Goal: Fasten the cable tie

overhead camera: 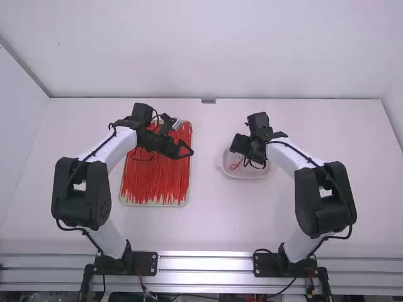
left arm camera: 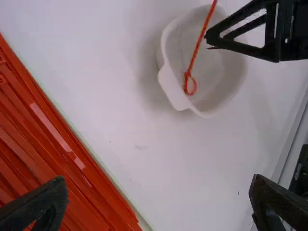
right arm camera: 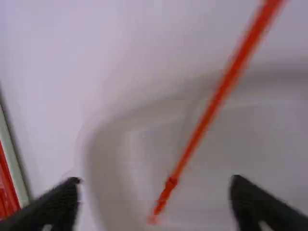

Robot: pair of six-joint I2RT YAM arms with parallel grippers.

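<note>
A red cable tie (left arm camera: 190,85), closed into a small loop, rests in the white bowl (left arm camera: 168,82) with its tail slanting upward. The tail (right arm camera: 216,101) passes between the wide-apart fingers of my right gripper (overhead camera: 242,148), which hangs open just above the bowl (overhead camera: 228,171) and touches nothing. One right finger (left arm camera: 240,31) stands beside the tail. My left gripper (overhead camera: 182,150) is open and empty. It hovers over the right edge of the tray (overhead camera: 154,202) of loose red ties (overhead camera: 157,176).
The tray with many red ties (left arm camera: 29,144) lies left of centre, the bowl right of centre, with a bare strip of table (overhead camera: 208,182) between them. The front and the far right of the table are free.
</note>
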